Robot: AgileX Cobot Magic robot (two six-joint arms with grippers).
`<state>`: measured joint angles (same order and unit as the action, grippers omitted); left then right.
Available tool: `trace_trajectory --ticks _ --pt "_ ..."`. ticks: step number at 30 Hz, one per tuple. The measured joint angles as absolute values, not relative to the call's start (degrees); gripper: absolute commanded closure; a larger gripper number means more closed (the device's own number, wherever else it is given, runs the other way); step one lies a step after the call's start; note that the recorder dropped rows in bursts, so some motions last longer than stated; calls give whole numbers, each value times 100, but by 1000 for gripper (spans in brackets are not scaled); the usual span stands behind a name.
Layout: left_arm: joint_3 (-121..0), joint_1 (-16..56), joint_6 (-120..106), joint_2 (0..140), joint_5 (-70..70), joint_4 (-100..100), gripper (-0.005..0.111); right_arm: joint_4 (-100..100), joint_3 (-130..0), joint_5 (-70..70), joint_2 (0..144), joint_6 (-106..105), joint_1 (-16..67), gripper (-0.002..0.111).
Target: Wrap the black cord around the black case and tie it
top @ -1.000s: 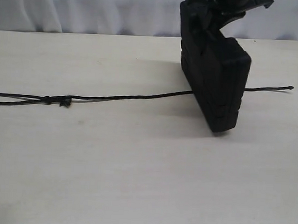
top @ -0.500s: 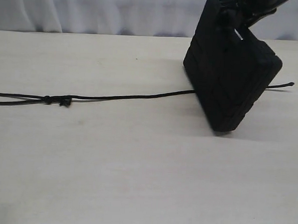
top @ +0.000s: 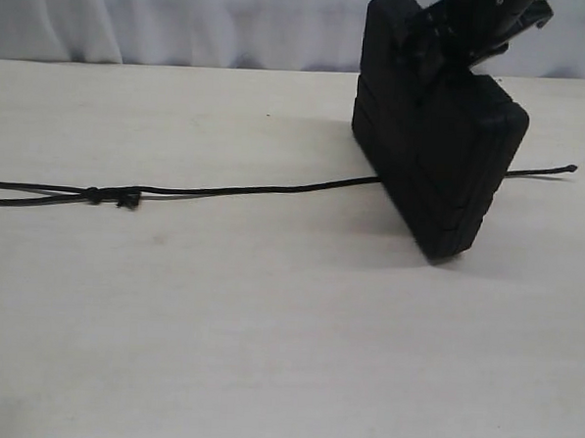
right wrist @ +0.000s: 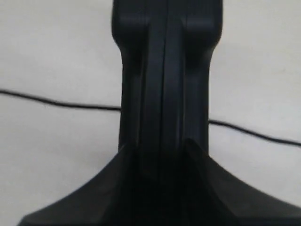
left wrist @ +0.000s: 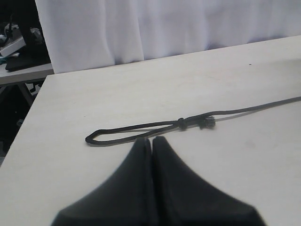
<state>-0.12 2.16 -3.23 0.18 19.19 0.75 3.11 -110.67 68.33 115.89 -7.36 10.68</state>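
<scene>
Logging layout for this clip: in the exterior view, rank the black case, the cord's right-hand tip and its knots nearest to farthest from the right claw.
1. black case: held at its top edge by the right claw.
2. cord tip: on the table, right of the case.
3. cord knots: far left on the table.

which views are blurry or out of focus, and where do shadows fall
Right wrist view: soft throughout, the black case and right pincer blurred up close. Left wrist view: the left pincer is out of focus, the black cord fairly sharp. Exterior view: even light, a faint shadow on the table beside the case.
</scene>
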Motion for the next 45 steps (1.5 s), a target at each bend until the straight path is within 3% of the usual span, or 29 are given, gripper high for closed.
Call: trace_trajectory --ticks 34,45 --pt "-12 216 -323 18 1919 75 107 0 -11229 6787 11491 -535 1078 75" --pt "-12 216 -323 18 1919 75 107 0 -11268 6858 11492 -535 1078 98"
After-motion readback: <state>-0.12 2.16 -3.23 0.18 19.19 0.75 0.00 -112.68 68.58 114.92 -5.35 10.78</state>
